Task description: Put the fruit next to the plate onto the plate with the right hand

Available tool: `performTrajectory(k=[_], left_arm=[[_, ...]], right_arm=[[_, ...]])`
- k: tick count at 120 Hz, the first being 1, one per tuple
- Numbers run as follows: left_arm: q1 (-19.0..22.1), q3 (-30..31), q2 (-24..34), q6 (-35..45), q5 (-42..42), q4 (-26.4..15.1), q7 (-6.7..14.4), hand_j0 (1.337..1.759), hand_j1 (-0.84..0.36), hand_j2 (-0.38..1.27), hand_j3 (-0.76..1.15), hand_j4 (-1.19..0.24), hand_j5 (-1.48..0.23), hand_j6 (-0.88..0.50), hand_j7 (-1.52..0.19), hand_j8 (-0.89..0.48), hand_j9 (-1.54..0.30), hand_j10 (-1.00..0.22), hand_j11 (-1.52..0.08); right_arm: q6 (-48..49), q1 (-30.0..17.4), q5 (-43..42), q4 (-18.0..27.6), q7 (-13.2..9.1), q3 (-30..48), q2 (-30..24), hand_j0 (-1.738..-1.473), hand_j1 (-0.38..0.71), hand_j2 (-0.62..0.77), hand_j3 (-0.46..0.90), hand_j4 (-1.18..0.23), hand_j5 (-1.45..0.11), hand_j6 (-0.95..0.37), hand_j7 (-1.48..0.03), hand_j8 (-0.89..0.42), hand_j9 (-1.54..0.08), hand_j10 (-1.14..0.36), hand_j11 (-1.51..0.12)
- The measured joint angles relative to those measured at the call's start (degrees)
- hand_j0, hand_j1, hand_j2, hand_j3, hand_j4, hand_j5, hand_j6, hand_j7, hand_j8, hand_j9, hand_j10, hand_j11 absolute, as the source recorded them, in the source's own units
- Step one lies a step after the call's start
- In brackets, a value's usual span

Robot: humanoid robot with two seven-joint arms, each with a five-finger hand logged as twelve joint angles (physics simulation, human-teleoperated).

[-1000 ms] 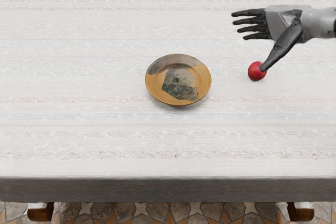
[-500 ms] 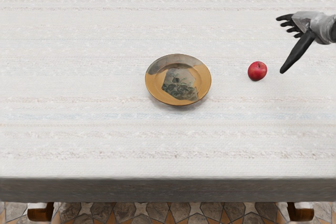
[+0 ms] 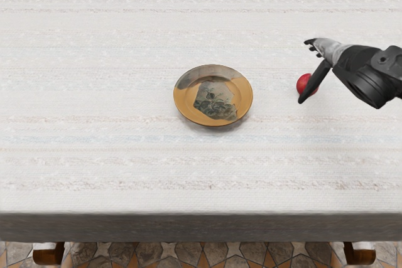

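Nothing is placed yet. The small glossy red round fruit [image 3: 303, 83] lies on the pale woven-cloth worktop [image 3: 125, 155], well right of the shiny golden round plate [image 3: 180, 100] (its centre mirrors a mottled pattern). The dark jointed right hand [image 3: 323, 58] hovers at the fruit with fingers extended, gripping nothing. Grasp, carry and release remain.

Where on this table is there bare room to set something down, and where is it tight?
Bare cloth runs left of the round golden-brown plate to the white table's left edge, and along the front strip. Tight at right, where the grey right hand is at the small red apple.
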Motion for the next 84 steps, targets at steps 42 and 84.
performTrajectory(k=[42, 84], left_arm=[[0.0, 0.0, 0.0, 0.0, 0.0, -0.01, 0.0, 1.658, 0.06, 0.05, 0.0, -0.25, -0.32, -0.25, -0.32, -0.25, -0.32, -0.25, -0.32], [0.0, 0.0, 0.0, 0.0, 0.0, -0.03, 0.0, 1.658, 0.06, 0.05, 0.0, -0.25, -0.32, -0.25, -0.32, -0.25, -0.32, -0.25, -0.32]], right_arm=[[-4.42, -4.08, -0.06, -4.64, -0.02, -0.01, 4.82, -1.658, -0.3, -0.01, 0.0, -0.04, -0.05, -0.04, -0.05, -0.04, -0.05, -0.04, -0.05], [-4.74, -5.38, 0.32, -8.15, -0.02, 0.36, 5.68, -1.658, -0.12, -0.04, 0.0, -0.2, -0.25, -0.2, -0.25, -0.2, -0.25, -0.2, -0.25]])
